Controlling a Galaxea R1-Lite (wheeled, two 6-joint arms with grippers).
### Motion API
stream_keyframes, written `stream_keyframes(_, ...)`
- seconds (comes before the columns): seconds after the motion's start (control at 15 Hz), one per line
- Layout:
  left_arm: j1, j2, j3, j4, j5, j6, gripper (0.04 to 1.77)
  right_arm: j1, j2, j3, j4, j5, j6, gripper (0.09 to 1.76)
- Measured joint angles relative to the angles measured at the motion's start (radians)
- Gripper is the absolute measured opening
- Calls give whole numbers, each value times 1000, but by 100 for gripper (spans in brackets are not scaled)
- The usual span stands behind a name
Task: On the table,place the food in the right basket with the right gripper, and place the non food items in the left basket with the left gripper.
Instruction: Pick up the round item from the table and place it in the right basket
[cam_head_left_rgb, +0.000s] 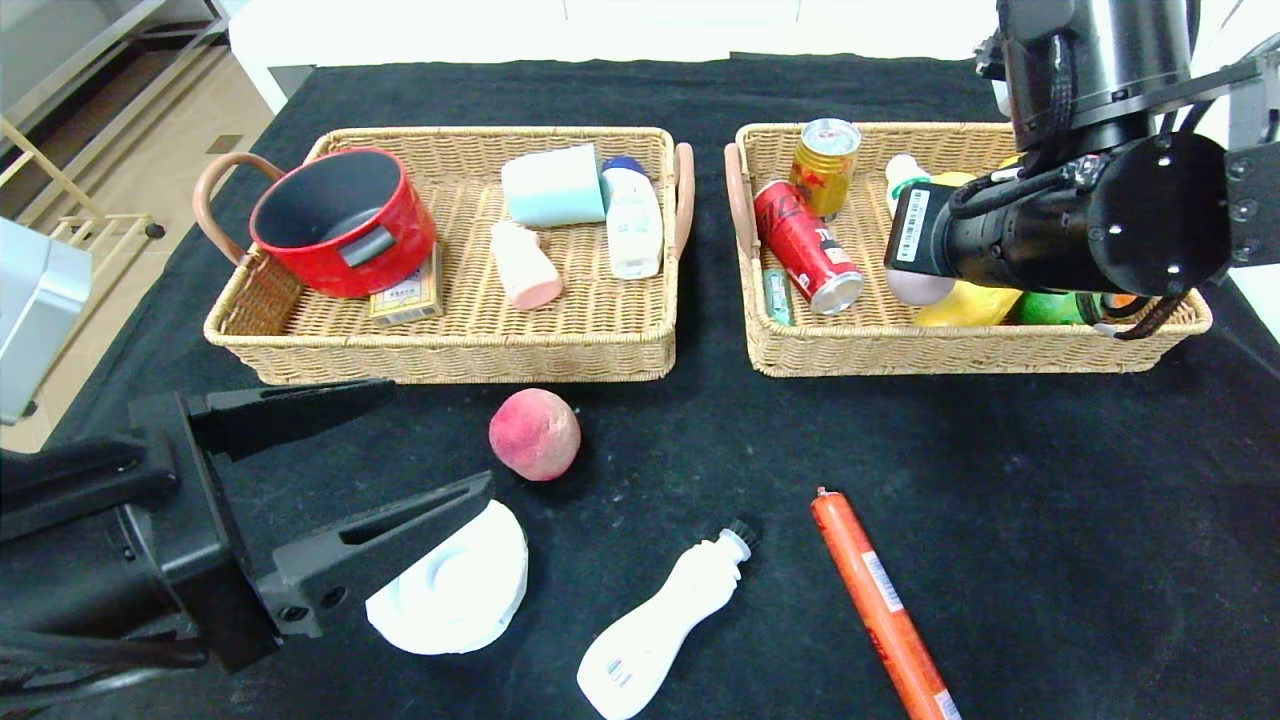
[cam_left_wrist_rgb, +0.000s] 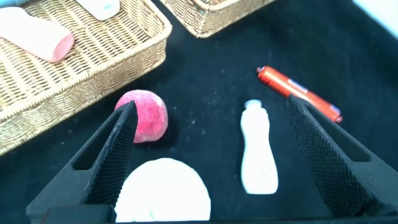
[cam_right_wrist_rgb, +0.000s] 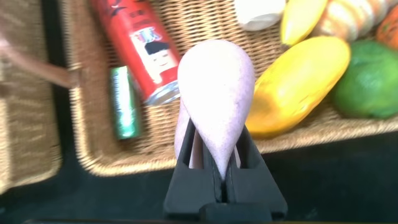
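1. Over the right basket (cam_head_left_rgb: 960, 350), near the counter's (cam_head_left_rgb: 1050, 520) far right corner, the right end effector (cam_right_wrist_rgb: 214, 143) is clenched on a pale purple teardrop-shaped item (cam_right_wrist_rgb: 216, 93). Looks like a smooth eggplant-type food to me, but I can't say for sure. It's held above the basket's contents, not set down yet.
2. That basket already holds a fair bit: a red can (cam_head_left_rgb: 808, 247) lying on its side, a gold can (cam_head_left_rgb: 825, 165) standing, a small green tube (cam_head_left_rgb: 776, 294), a yellow mango-looking fruit (cam_right_wrist_rgb: 301, 84) and something green and round (cam_right_wrist_rgb: 367, 78).
3. Left basket (cam_head_left_rgb: 450, 355), toward the far left, has a glossy red pot (cam_head_left_rgb: 340, 222), a small box (cam_head_left_rgb: 408, 296), a mint-coloured cup (cam_head_left_rgb: 552, 185), a white bottle (cam_head_left_rgb: 634, 220) and a pink bottle (cam_head_left_rgb: 526, 265).
4. Still loose on the black cloth near the front edge: a fuzzy pink peach (cam_head_left_rgb: 535, 434), a long orange sausage (cam_head_left_rgb: 880, 605) in a shiny wrapper, a white curvy plastic bottle (cam_head_left_rgb: 660, 625) with a dark cap, and a white round dish-like thing (cam_head_left_rgb: 455, 590).
5. Left end effector (cam_head_left_rgb: 400, 470) hangs at the front left with its fingers spread wide and empty, ribbed black pads (cam_left_wrist_rgb: 118, 149) over the white dish.
6. So I'd call it well past halfway: two foods and two non-foods left, plus the one in hand.
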Motion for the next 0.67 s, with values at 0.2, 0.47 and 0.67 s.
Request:
stream_keyframes(0.2, 0, -1, 8, -1, 1, 31, 172, -24, 30, -16, -8, 2, -26, 15)
stream_keyframes(0.47, -1, -5, 19, -1, 1, 69, 172, -34, 59, -37, -10, 2, -32, 15)
stream_keyframes(0.67, -1, -5, 21, -1, 1, 69, 172, -41, 73, -51, -13, 1, -33, 15)
